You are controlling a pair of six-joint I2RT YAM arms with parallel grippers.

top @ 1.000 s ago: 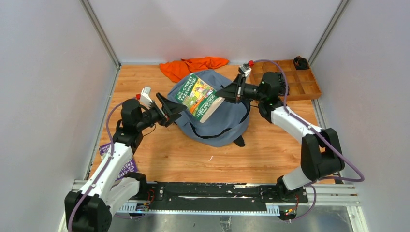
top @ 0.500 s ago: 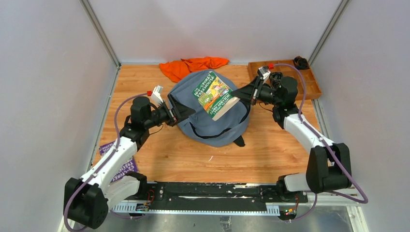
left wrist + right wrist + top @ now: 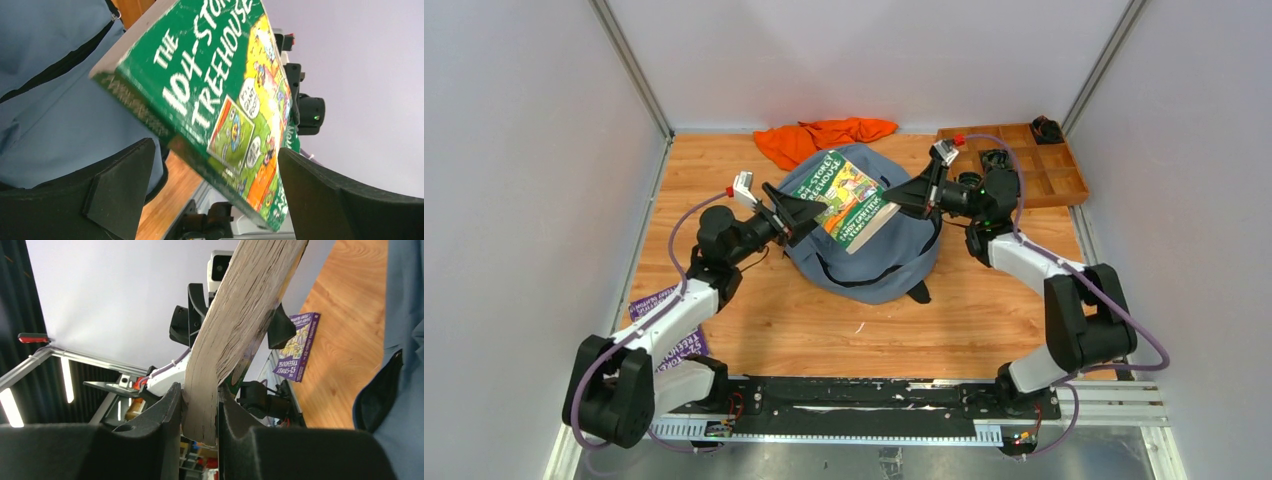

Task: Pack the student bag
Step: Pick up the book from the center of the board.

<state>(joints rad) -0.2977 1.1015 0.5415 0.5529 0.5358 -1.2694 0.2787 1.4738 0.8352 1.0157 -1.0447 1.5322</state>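
Step in hand, as judged: a green paperback, "The 104-Storey Treehouse" [image 3: 849, 198], is held over the student bag [image 3: 869, 255] for loading, possibly with a transfer between arms. The student bag lies flat on the bench [image 3: 824, 330], centred toward the far edge, just nearer than an orange cloth [image 3: 824, 138] that lies against that edge. A wooden compartment tray [image 3: 1049, 180] occupies the far right corner, and a purple book [image 3: 652, 303] lies by the left edge toward the near left corner. The paperback is tilted, cover up, and appears clear of the fabric. The right end effector [image 3: 902, 197] pinches it by the page edge at the end toward the right edge of the bench; the right wrist view shows both fingers [image 3: 165, 410] pressed against the page block. The left end effector [image 3: 812, 212] is spread wide, one finger on either side of the book's opposite end; whether either finger touches the cover cannot be told. The bag's opening is not clearly visible in any view. Recommendation: the left end effector should close only once the book sits centred between its fingers, and the right should not release until that grip is firm, since a thick paperback pinched at one end is likely to sag or pivot. The leading corner should then be aimed into the bag's mouth, not onto closed fabric.
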